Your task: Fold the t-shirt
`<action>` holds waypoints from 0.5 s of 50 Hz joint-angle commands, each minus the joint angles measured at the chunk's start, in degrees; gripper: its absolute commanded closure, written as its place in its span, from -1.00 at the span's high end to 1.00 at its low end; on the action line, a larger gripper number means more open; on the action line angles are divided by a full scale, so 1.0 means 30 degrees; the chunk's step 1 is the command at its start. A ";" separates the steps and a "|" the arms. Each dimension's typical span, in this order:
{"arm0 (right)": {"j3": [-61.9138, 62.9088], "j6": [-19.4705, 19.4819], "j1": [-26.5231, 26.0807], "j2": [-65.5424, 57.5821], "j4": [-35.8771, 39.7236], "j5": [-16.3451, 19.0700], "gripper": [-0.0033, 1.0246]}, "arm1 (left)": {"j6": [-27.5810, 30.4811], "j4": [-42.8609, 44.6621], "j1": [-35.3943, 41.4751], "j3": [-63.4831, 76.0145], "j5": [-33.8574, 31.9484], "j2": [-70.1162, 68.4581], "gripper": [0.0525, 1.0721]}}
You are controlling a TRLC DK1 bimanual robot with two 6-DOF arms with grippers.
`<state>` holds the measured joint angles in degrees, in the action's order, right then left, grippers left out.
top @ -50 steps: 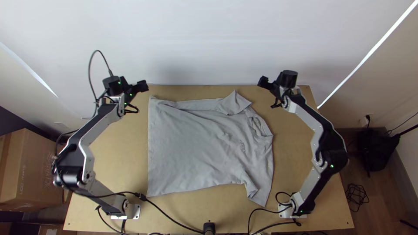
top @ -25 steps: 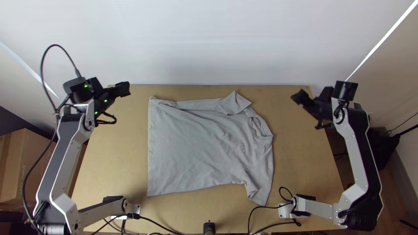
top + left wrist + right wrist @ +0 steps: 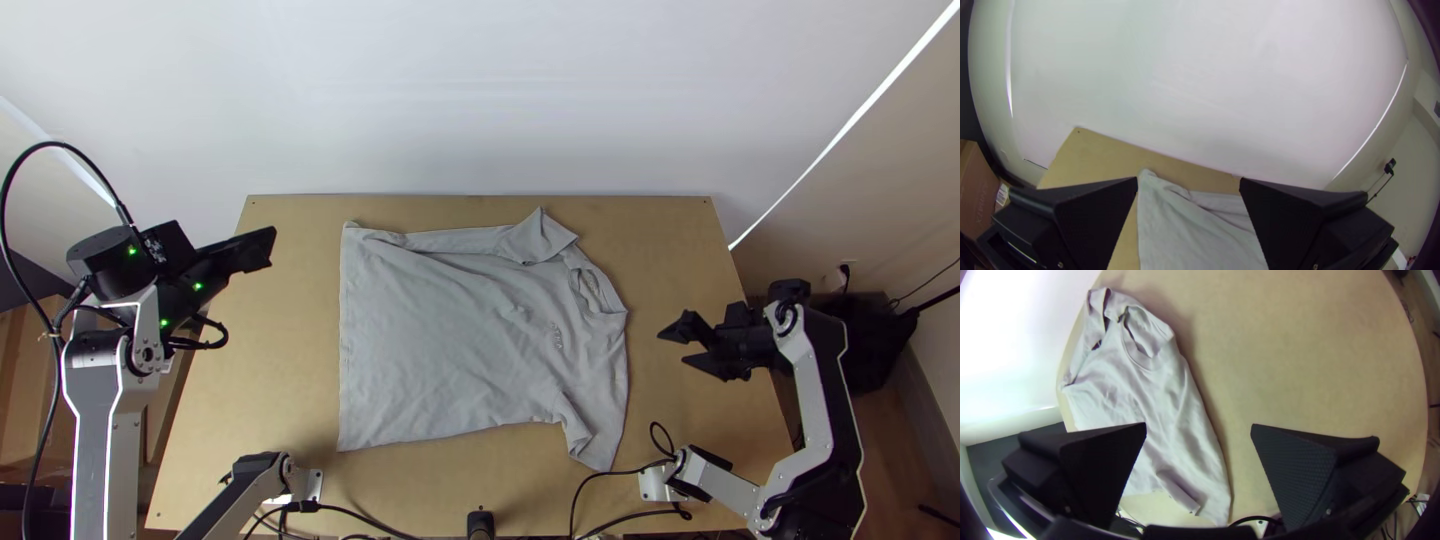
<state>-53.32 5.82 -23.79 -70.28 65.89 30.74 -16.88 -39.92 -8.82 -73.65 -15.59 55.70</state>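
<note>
Left claw (image 3: 1189, 179) and right claw (image 3: 1199, 427) gape wide; rumpled t-shirt (image 3: 450, 340) lies between; pinch the sleeve (image 3: 598, 440) nearer right claw, smoothing before folding.

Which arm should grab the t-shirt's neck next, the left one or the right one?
Probably the right one. The right tool is open and fairly near the neck. The left tool is open too, but it's out past the shirt's bottom edge, much farther away.

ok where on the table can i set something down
Bare table lies between the t-shirt and the table's left edge, and beyond the right gripper, between the t-shirt and the right edge. The near edge is crowded with cables and the arms' bases.
</note>
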 commanded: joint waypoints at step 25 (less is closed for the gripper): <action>0.4326 -0.1649 0.2042 -0.2530 -0.0722 0.0300 0.54 | 0.0413 -0.1810 0.1153 0.0613 -0.0397 -0.1312 0.91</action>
<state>-41.60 0.99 -19.09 -75.20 64.55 31.11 -16.45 -45.15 -5.50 -73.17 -16.12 52.82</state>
